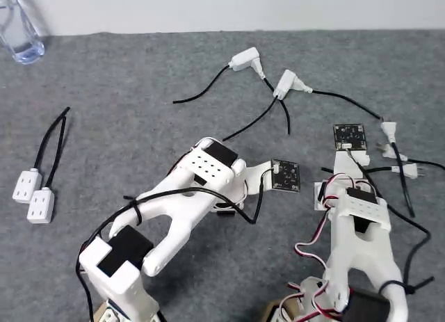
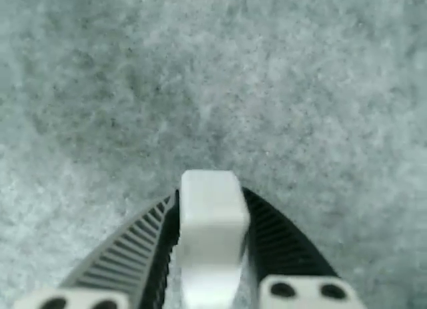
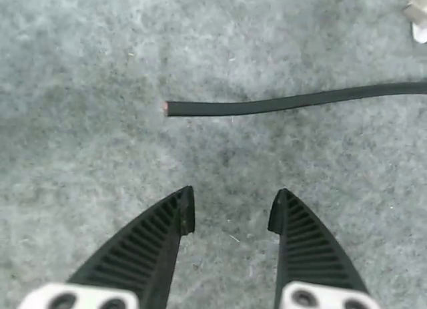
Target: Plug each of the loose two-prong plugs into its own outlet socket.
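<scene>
My left gripper [image 2: 211, 201] hangs over bare grey carpet, partly open around a white plastic block [image 2: 210, 222]; I cannot tell whether it is a plug or a socket. My right gripper [image 3: 233, 212] is open just above the carpet, a little short of the cut end of a black cord [image 3: 168, 109]. Two white sockets with plugs [image 1: 245, 59] [image 1: 290, 82] already in them lie at the back centre. Three loose plugs [image 1: 388, 131] [image 1: 410, 170] lie at the right, beside the right arm. Two white outlet sockets [image 1: 26, 185] [image 1: 42, 204] sit side by side at the far left on black cords.
A clear plastic bottle [image 1: 19, 37] stands at the back left corner. Black cords [image 1: 278, 106] trail across the carpet [image 1: 125, 113] behind and to the right of the arms. Open carpet lies between the sockets and the left arm.
</scene>
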Controlling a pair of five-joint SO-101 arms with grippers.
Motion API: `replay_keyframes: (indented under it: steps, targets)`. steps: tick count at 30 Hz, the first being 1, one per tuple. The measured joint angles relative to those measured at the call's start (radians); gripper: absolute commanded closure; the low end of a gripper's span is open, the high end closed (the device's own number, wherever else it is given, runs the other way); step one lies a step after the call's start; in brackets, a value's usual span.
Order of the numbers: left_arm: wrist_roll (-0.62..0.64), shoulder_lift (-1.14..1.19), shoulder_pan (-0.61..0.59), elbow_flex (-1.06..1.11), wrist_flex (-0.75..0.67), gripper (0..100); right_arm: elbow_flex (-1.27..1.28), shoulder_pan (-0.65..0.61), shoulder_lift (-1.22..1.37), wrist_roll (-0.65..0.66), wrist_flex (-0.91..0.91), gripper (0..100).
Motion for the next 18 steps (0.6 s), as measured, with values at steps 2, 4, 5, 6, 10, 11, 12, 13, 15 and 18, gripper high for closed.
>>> replay_keyframes:
  steps: [2, 4, 5, 6, 10, 11, 12, 13, 15, 18]
  targets:
    - [0.009, 0.0, 0.0, 0.0, 0.0, 82, 0.0, 0.0, 0.0, 0.0, 0.0, 80.9]
    - [0.012, 0.0, 0.002, 0.0, -0.002, 82, 0.0, 0.0, 0.0, 0.0, 0.0, 80.9]
    - [0.014, 0.0, 0.005, 0.0, -0.002, 82, 0.0, 0.0, 0.0, 0.0, 0.0, 80.9]
    - [0.014, 0.0, 0.006, 0.0, -0.002, 82, 0.0, 0.0, 0.0, 0.0, 0.0, 80.9]
    - [0.014, 0.0, 0.006, 0.0, 0.0, 82, 0.0, 0.0, 0.0, 0.0, 0.0, 80.9]
    - [0.014, 0.0, 0.006, 0.0, 0.005, 82, 0.0, 0.0, 0.0, 0.0, 0.0, 80.9]
    - [0.012, 0.0, 0.006, 0.0, 0.006, 82, 0.0, 0.0, 0.0, 0.0, 0.0, 80.9]
    - [0.008, 0.0, 0.006, 0.0, 0.011, 82, 0.0, 0.0, 0.0, 0.0, 0.0, 80.9]
    - [0.002, 0.0, -0.008, 0.0, 0.011, 82, 0.0, 0.0, 0.0, 0.0, 0.0, 80.9]
    - [-0.003, 0.0, -0.032, 0.0, 0.011, 82, 0.0, 0.0, 0.0, 0.0, 0.0, 80.9]
